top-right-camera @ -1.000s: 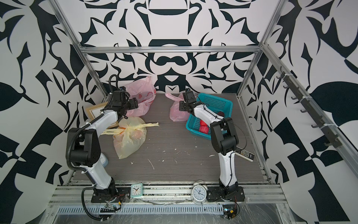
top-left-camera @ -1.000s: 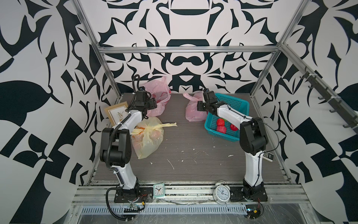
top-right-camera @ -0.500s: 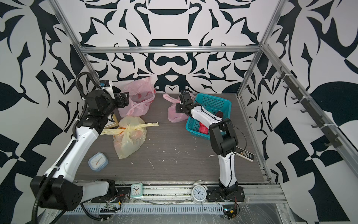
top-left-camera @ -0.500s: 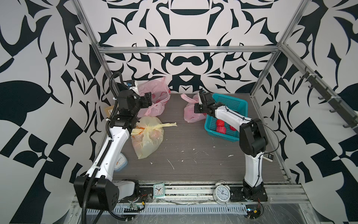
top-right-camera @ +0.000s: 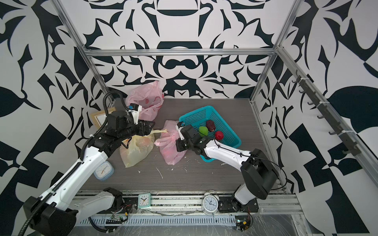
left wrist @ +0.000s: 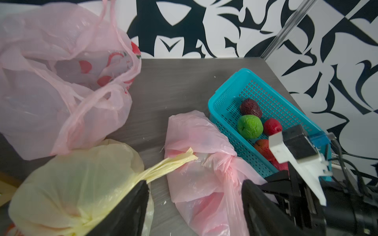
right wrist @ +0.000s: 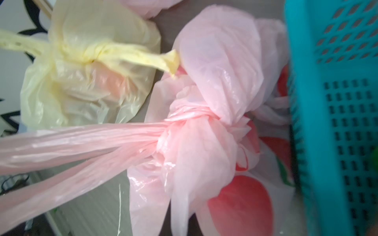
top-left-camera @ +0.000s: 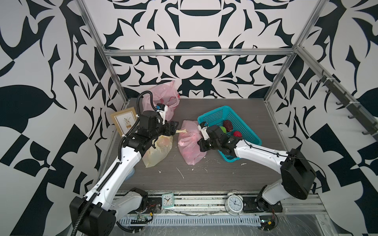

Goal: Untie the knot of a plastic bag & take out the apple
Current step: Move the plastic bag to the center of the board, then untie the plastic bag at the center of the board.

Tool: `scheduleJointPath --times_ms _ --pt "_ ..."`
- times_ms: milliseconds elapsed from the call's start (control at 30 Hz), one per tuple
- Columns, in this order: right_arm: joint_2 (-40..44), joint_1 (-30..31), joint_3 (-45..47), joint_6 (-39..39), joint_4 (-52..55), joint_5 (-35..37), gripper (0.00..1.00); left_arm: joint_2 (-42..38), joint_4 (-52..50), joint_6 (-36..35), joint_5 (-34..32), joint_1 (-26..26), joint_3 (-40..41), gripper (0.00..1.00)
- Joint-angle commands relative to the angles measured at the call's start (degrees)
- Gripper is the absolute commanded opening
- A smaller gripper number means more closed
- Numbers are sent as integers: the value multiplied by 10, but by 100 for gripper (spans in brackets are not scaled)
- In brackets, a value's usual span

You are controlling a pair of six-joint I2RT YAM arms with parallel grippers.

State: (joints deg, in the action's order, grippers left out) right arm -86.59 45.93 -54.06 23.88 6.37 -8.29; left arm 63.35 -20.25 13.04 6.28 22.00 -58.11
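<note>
Since a second ago my right gripper [top-left-camera: 201, 145] has snapped shut and dragged the pink bag [top-left-camera: 189, 141] forward from the back of the table to a spot just beside the blue basket [top-left-camera: 211, 112], while my left arm has swung out toward it. My right jaws are pressed together on the bag's handle loop [right wrist: 81, 141], which runs taut from them to the knot [right wrist: 190, 118]; the knot is not yet undone. My left gripper [left wrist: 194, 206] stands spread, holding nothing, above the yellow bag [top-left-camera: 157, 151] and pointed at the pink one. I judge this the start of the untying: one tail anchored, the other not yet taken. Next, my left jaws should close on the plastic lobe beyond the knot and pull the opposite way. I cannot be sure of the apple: red shows through the film, but it may be print.
</note>
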Motion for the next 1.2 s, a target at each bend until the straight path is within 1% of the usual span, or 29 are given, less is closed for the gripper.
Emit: scheduleJointPath --times_ms 0,100,167,233,333,433,500,567,600,700,800,967,1100,1167 --pt "41 13 41 -1 -35 -92 0 -8 -27 10 13 1 18 75" --pt "66 15 66 -24 -2 -140 0 -1 -30 12 25 4 31 75" --pt "83 15 64 -47 54 -132 5 8 -31 9 35 11 37 75" --pt "105 15 63 -63 97 -117 15 20 -31 1 41 27 41 75" --pt "144 15 65 -68 123 -83 37 48 -33 -6 39 62 31 77" --pt "167 15 56 -61 127 -49 45 86 -49 -15 25 98 6 82" --pt "165 15 43 -52 124 -40 46 124 -70 -21 20 115 -13 84" --pt "155 15 35 -41 117 -30 46 147 -87 -28 11 128 -30 84" --pt "148 15 31 -37 113 -24 46 157 -94 -29 0 133 -35 89" --pt "124 19 22 -27 111 -9 44 182 -98 -30 -12 144 -49 91" --pt "111 26 25 -15 94 -10 40 202 -99 -21 -14 150 -62 90" --pt "99 43 29 -11 90 19 39 238 -95 12 -8 163 -81 89" --pt "89 55 30 -12 77 28 36 259 -66 42 -14 172 -77 90" --pt "84 58 30 -13 71 33 35 269 -49 58 -5 171 -73 87"
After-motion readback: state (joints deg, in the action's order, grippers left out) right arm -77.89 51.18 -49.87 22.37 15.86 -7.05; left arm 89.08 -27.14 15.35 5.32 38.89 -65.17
